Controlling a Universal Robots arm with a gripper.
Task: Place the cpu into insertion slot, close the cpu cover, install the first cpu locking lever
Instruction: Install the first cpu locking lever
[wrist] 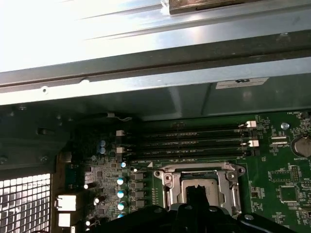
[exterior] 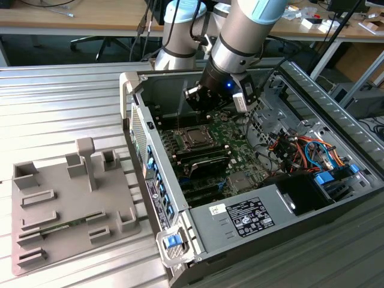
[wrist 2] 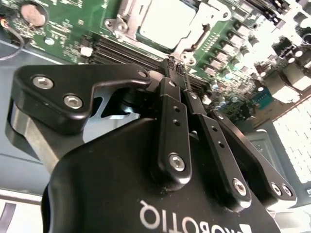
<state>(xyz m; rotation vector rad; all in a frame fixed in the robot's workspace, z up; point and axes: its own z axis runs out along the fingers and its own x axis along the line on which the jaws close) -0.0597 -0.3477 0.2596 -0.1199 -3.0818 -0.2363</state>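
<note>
While the black gripper (wrist 2: 179,68) hangs inside the open computer case (exterior: 282,204) with fingers pressed together on nothing, the silvery square cpu (wrist 2: 167,22) sits in the insertion slot (wrist: 200,190), framed by the flat metal cpu cover (wrist: 167,182), on the green motherboard (exterior: 240,135) below.

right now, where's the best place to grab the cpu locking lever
Probably its bent free end, pinched across the thin rod from above. The locking lever lies low along the cpu cover edge, so its straight run seems to offer little finger room.
</note>
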